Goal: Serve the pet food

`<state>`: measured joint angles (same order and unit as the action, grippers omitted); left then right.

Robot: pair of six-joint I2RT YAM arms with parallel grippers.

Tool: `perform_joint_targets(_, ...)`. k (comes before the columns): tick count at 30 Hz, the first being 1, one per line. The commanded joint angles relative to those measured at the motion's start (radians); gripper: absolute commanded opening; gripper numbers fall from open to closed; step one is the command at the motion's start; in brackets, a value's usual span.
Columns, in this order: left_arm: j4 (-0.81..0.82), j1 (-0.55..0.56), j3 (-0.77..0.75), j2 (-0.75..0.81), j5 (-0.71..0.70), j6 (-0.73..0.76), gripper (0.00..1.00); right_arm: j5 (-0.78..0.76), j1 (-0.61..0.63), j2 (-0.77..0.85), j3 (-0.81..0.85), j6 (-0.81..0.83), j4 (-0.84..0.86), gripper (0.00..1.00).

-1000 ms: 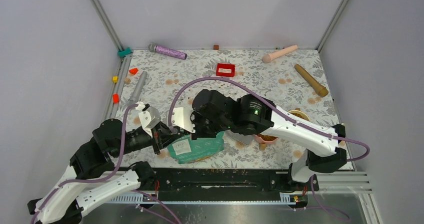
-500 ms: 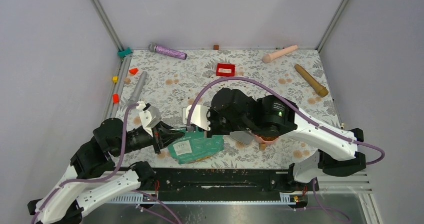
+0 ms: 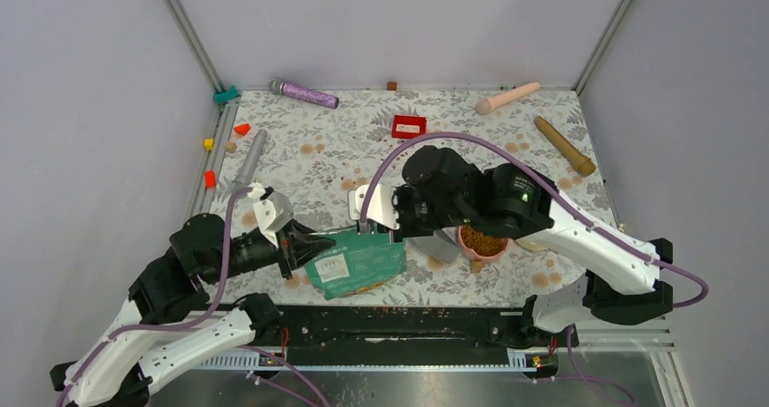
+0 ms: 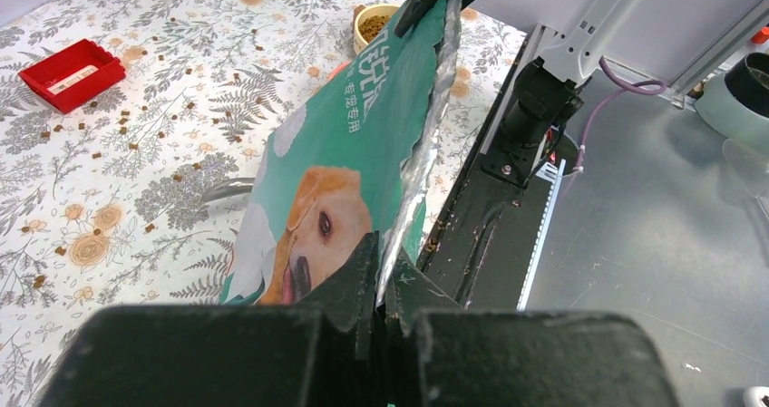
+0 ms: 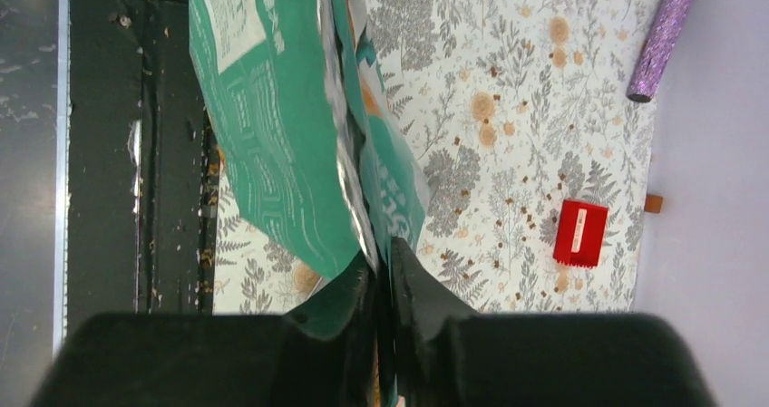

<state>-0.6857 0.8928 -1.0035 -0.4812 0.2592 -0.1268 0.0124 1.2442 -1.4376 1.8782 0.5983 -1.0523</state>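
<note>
The teal-and-white foil bag (image 3: 355, 264) with the dog's face (image 4: 317, 217) hangs stretched between my two grippers, just above the table's near edge. My left gripper (image 3: 317, 242) is shut on its left edge (image 4: 383, 285). My right gripper (image 3: 390, 233) is shut on its right edge (image 5: 383, 276). The silver inside of the bag's mouth shows (image 5: 340, 144). Brown kibble fills the pink bowl (image 3: 482, 242) right of the bag. More kibble lies in the yellow bowl (image 4: 374, 24). The grey metal scoop (image 3: 441, 245) lies between bag and pink bowl.
Loose kibble is scattered on the floral mat (image 5: 508, 212). A red tray (image 3: 409, 126), a purple cylinder (image 3: 304, 92), a pink cylinder (image 3: 506, 97), a brown cylinder (image 3: 563, 146) and a grey cylinder (image 3: 250, 158) lie further back. Small coloured blocks (image 3: 209, 179) sit by the left rail.
My right arm has swung to the right, sliding along the bag's top edge. The pink bowl with kibble has come out from under the arm. My left gripper has stayed put.
</note>
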Motion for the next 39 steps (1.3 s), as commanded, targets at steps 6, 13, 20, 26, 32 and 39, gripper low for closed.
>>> perform_joint_targets(6, 0.111, -0.007, -0.018, 0.017, 0.011, 0.006, 0.00, 0.070, -0.100, 0.087, -0.016, 0.099, -0.126, 0.07)
perform_joint_targets(13, 0.106, -0.009, -0.017, 0.024, 0.019, 0.009, 0.00, 0.133, -0.118, 0.084, 0.017, 0.105, -0.144, 0.00)
perform_joint_targets(20, 0.101, -0.011, -0.021, 0.020, 0.017, 0.009, 0.00, 0.069, -0.121, 0.106, -0.044, 0.098, -0.100, 0.44)
perform_joint_targets(26, 0.085, -0.010, -0.032, -0.011, 0.036, -0.004, 0.37, 0.058, -0.123, 0.142, -0.085, 0.093, -0.055, 0.81)
perform_joint_targets(32, 0.090, -0.010, -0.032, 0.010, 0.092, 0.008, 0.71, 0.073, -0.123, 0.235, -0.185, 0.078, 0.053, 1.00)
perform_joint_targets(39, 0.120, -0.010, -0.056, 0.056, 0.125, -0.012, 0.91, 0.092, -0.123, 0.314, -0.240, 0.027, 0.134, 0.99)
